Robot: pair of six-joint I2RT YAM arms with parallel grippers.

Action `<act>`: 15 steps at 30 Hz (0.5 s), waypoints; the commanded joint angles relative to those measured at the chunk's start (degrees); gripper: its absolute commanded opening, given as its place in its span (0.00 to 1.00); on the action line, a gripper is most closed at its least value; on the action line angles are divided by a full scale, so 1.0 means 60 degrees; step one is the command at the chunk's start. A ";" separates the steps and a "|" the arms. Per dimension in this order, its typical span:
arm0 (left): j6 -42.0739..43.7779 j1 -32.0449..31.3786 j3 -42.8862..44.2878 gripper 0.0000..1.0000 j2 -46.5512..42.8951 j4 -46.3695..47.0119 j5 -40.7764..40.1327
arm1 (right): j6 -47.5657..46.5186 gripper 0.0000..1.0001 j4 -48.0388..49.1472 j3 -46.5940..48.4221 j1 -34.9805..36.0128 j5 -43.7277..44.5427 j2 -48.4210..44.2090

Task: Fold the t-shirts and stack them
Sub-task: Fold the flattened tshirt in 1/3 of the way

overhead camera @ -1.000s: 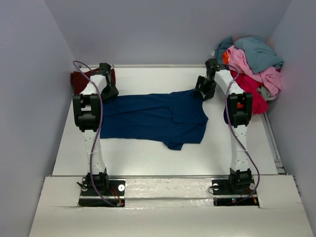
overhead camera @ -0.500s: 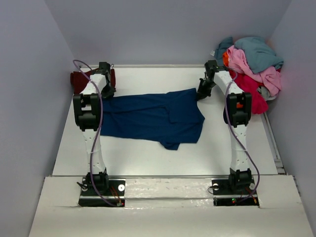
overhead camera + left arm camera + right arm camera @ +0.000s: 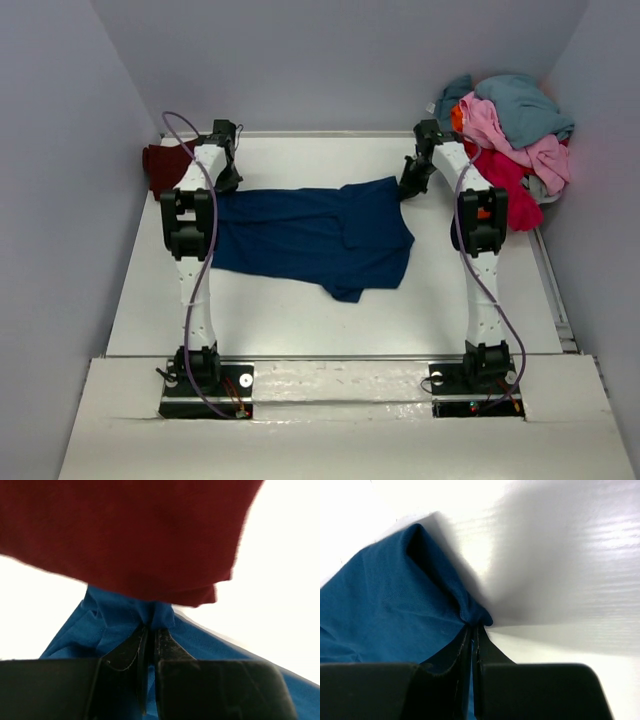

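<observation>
Since a second ago, left end effector [image 3: 149, 630] and right end effector [image 3: 472, 626] now clamp blue t-shirt [image 3: 310, 235] corners. I judge thin pinches may slip; maroon t-shirt [image 3: 125, 540] may snag.

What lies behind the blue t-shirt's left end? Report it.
A maroon t-shirt lies just beyond the blue t-shirt corner pinched by the left gripper. The left arm covers part of it from above.

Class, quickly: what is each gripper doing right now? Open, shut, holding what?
Left gripper: shut on the blue shirt, far corner.
Right gripper: shut on the blue shirt, other far corner.
</observation>
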 commanded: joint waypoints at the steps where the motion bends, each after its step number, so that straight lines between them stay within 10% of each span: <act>1: -0.0067 -0.0352 0.0537 0.06 0.0798 -0.0353 0.0178 | 0.0317 0.07 -0.0263 0.1212 -0.0415 0.0402 0.0494; 15: -0.0140 -0.0352 0.1313 0.08 0.1296 0.0028 -0.0364 | 0.0523 0.07 -0.0118 0.2227 -0.1501 0.0666 0.0714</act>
